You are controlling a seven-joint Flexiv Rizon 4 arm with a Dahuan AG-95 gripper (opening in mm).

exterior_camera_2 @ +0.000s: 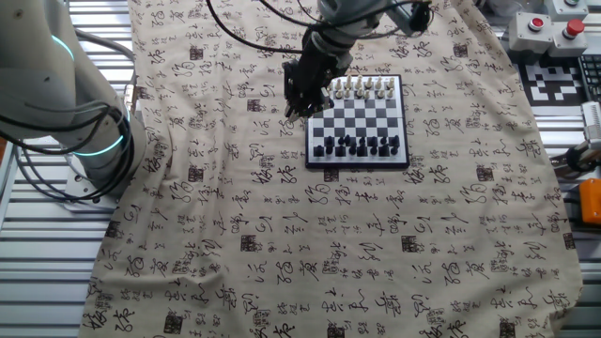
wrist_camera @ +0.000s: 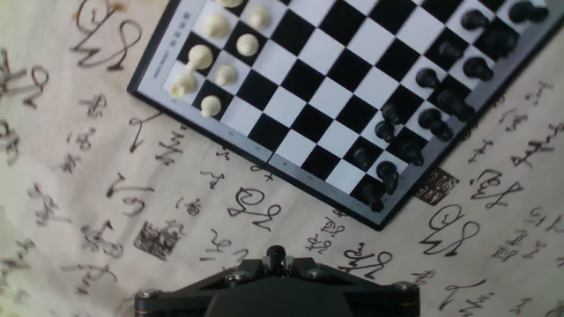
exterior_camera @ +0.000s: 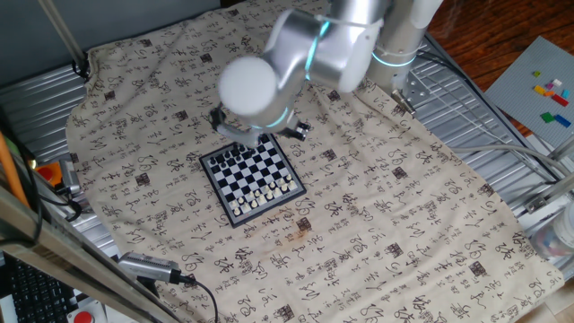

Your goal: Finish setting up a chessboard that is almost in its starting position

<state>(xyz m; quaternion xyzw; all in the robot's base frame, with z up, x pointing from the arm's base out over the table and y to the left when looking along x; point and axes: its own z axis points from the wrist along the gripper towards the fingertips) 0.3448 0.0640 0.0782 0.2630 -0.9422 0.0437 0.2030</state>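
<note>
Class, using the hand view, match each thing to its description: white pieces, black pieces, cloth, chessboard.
Things:
1 white pieces
2 black pieces
3 cloth
4 chessboard

Descriptions:
a chequered dark and light squares
b at the board's upper left end
c pale, printed with dark characters
d along the board's right end

Pairs: 1-b, 2-d, 3-c, 4-a
</note>
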